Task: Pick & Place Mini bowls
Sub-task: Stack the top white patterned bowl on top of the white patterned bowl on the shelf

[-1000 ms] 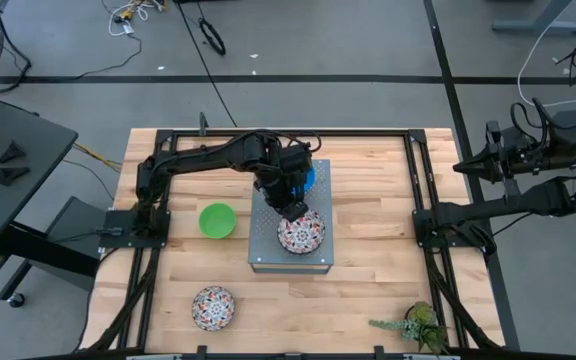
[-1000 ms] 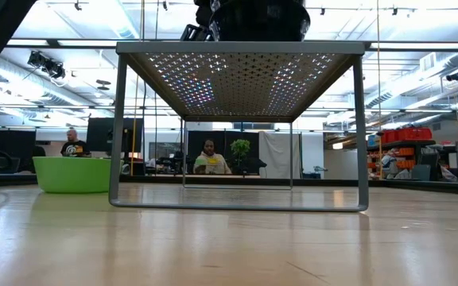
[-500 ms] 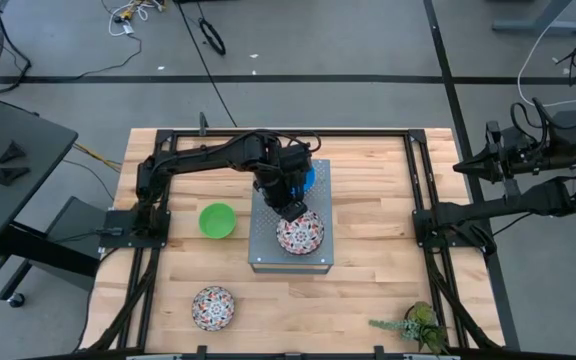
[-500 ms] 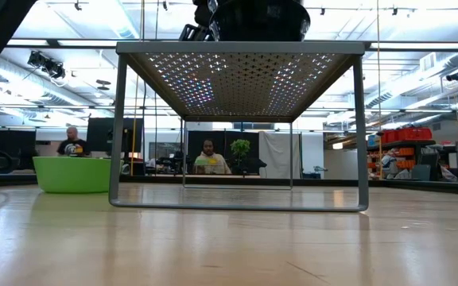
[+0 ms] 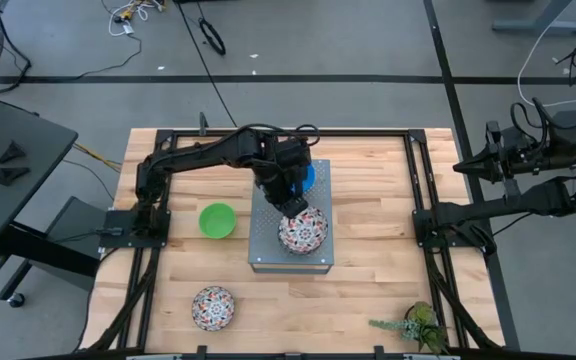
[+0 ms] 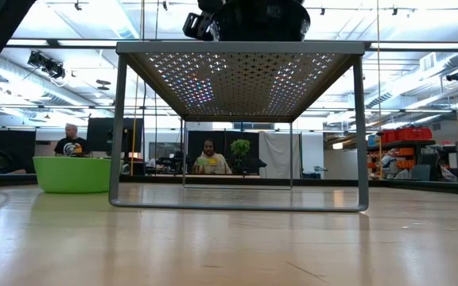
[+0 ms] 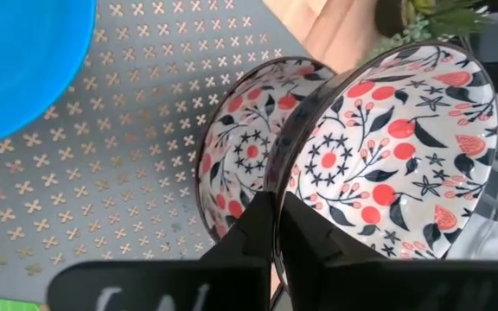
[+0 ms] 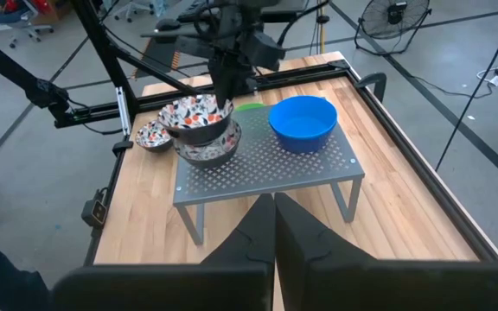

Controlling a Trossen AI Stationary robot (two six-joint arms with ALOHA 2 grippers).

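Observation:
My left gripper (image 5: 290,207) hangs over the grey perforated box (image 5: 266,245) and is shut on a floral mini bowl (image 7: 396,147). That bowl hangs just above a second floral bowl (image 7: 242,149), which rests by its base on the box top. A bright blue bowl (image 8: 303,121) stands on the far part of the box. On the wooden table a green bowl (image 5: 217,220) sits left of the box. A third floral bowl (image 5: 212,307) sits near the front edge. My right gripper (image 8: 275,216) is shut and waits beyond the table's right edge. My left gripper pinches the rim (image 7: 280,177) of the upper floral bowl, one finger inside the bowl and one outside. The fingers slant down from the far side. The bowl is lifted clear, its mouth up and a little tilted, over the bowl below (image 8: 213,149).
A small potted plant (image 5: 418,325) stands at the table's near right corner. Black frame rails (image 5: 423,200) run along the table's sides. The box stands on legs with open room beneath it (image 6: 237,159). People sit in the room beyond the table.
My left gripper has risen slightly over the box, still shut on the floral bowl's rim, and the bowl has come up with it. Everything else has kept still.

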